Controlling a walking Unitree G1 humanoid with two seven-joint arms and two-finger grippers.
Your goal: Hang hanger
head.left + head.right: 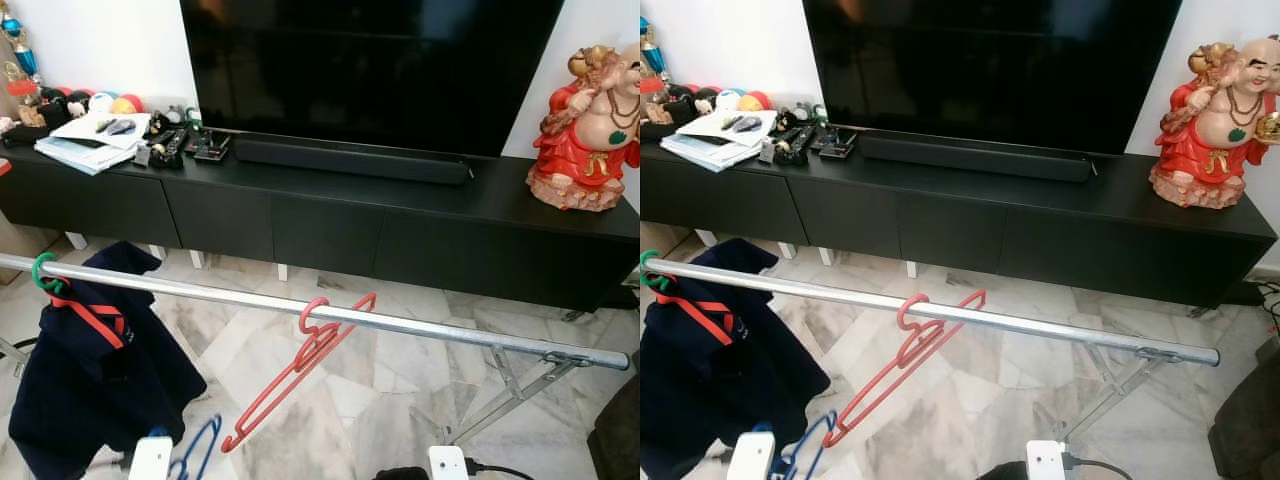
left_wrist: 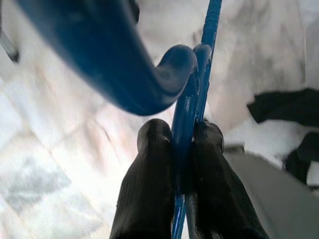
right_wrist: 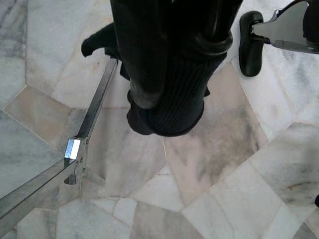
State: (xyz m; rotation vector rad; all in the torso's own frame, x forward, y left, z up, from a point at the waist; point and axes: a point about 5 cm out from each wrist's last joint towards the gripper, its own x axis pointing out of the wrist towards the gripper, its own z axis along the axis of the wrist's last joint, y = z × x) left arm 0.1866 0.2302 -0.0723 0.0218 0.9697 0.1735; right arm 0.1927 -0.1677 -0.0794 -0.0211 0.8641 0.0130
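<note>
Gripping blue hanger (image 2: 185, 114), left hand (image 2: 183, 137).

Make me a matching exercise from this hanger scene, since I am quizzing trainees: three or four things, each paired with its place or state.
Things:
1. red hanger
2. blue hanger
3. dark garment
4. red figurine

Places or states:
A. stands on the black TV cabinet
B. pinched in the left end effector
C. hooked near the middle of the metal rail, bare
D. hangs from a green hook at the rail's left end

Pairs: 1-C, 2-B, 3-D, 4-A
</note>
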